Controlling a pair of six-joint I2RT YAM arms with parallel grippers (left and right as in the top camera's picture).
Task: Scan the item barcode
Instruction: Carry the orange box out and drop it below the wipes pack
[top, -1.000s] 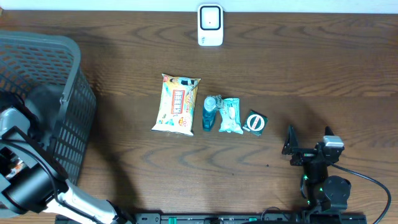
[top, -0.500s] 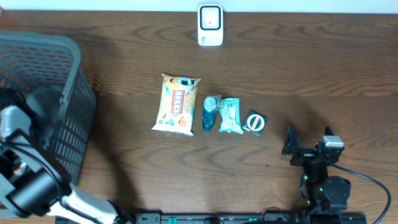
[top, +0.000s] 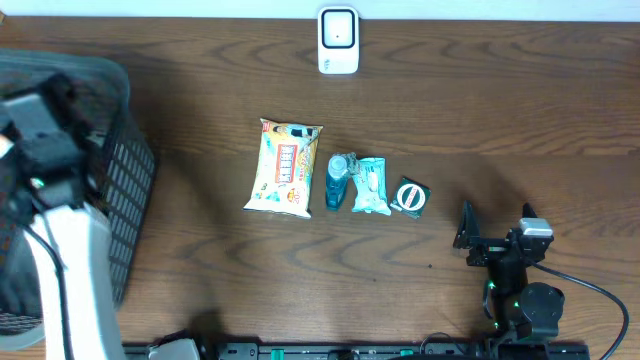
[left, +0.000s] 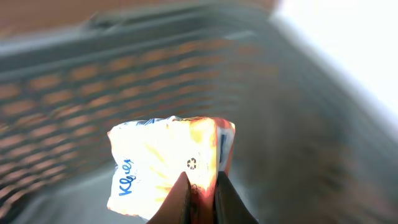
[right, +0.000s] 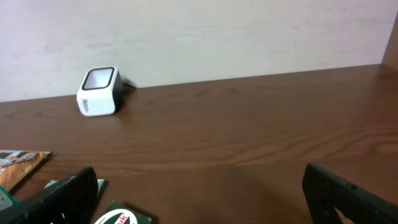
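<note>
The left gripper (left: 202, 179) pinches what seems a tissue pack (left: 155, 158) at lower centre. Lift it slowly, keeping its barcode toward the scanner (top: 338, 40)

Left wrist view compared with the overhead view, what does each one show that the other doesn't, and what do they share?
Only the left wrist view shows the yellow-and-white pack with blue lettering, pinched in the shut left end effector. Only the overhead view shows the white scanner, the row of snack bag, blue bottle, teal packet and dark green packet on the table, and the right arm. Both show the grey mesh basket.
</note>
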